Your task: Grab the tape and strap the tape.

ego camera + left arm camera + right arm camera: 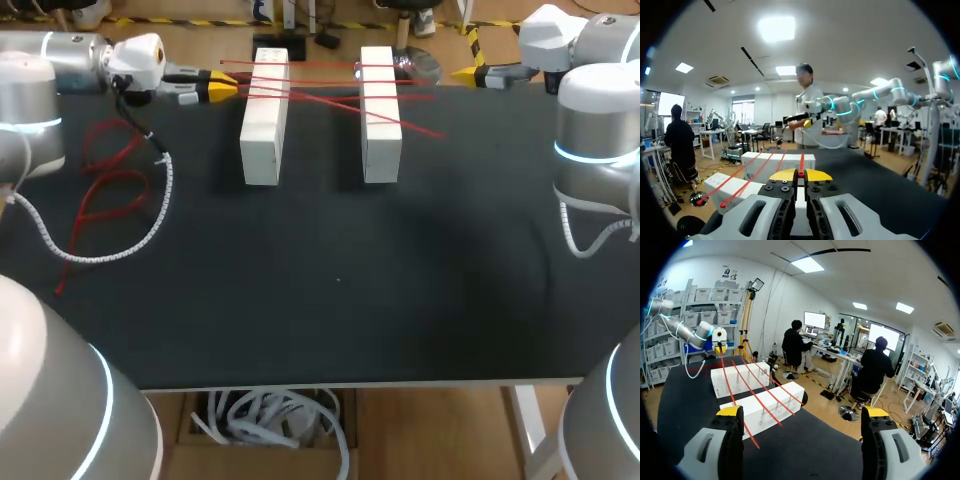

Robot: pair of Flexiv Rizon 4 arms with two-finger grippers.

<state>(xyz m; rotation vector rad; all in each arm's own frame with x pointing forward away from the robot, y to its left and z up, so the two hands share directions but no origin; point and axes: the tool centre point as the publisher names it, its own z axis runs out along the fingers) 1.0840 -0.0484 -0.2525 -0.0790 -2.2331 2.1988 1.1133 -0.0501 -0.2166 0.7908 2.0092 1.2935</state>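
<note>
Several red tapes (325,66) lie left-right across blocks (265,130) (one slanted).

Red tapes (322,82) stripe two white blocks (264,130), upper centre; black table (340,300), yellow tips on my left gripper (228,88).

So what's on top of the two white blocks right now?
Several red tape strips lie across both white blocks, one running diagonally. Whatever is beneath the blocks is covered; whether the strips are stuck down can't be told.
</note>
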